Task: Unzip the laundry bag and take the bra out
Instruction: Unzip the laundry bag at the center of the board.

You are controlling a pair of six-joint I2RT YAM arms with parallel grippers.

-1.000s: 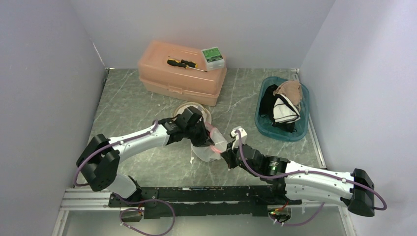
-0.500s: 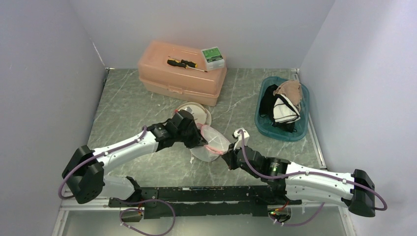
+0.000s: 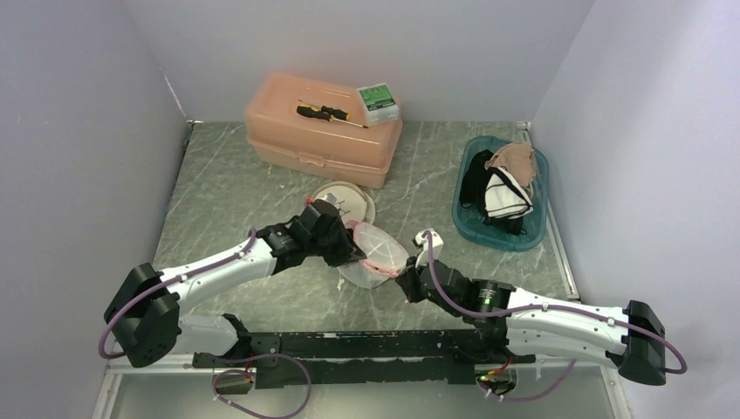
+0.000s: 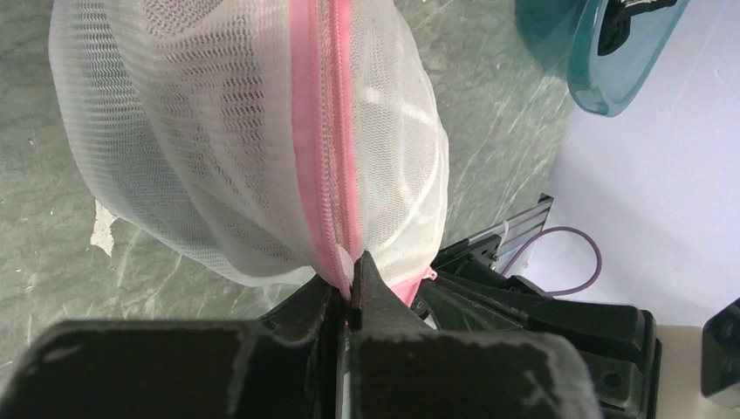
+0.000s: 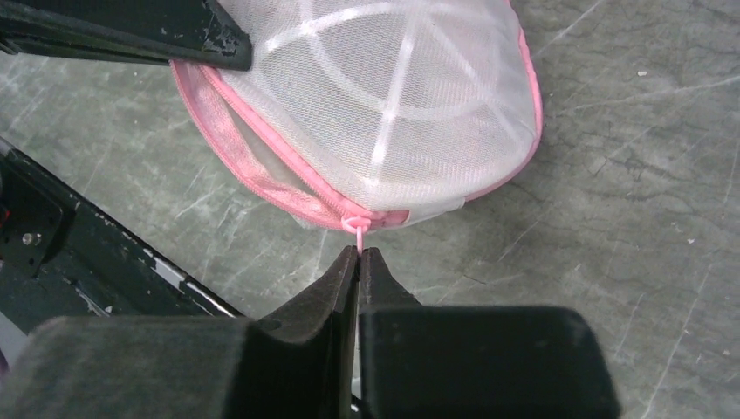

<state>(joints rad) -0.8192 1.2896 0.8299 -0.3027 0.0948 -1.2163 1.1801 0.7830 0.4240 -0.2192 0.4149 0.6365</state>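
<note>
Roughly mid-worktop: laundry bag (image 3: 375,255), a white mesh dome with pink zip, lifted slightly between both arms.

- Left jaws: clenched on the pink zipper tape (image 4: 323,157) at the bag's 9 o'clock side, drawing the zip open.
- Right jaws: clenched on the small pink end loop of the zip at the bag's 5 o'clock edge.
- Bra: not distinguishable through the mesh; presumably inside the bag. Cannot confirm.

Step in hand, as I judge it: unzipping. In the right wrist view the seam to one side of the slider looks parted, so the zip seems partly run, but the opening is not yet wide enough to reach in.

Next move calls for: the left arm drawing the slider along the curved seam while the right keeps the tape taut. Pull the line of travel along the zip, not away from the bag, or the thin loop may slip out.

Room and edges:
- Open worktop (image 3: 262,192) from 7 to 8 o'clock of the bag.
- Peach toolbox (image 3: 305,140) at 12 o'clock, well apart.
- Teal tub (image 3: 522,243) at 2 o'clock, near the right arm's sweep.
- Black base rail (image 3: 349,345) at 6 o'clock, close; little slack there.
</note>
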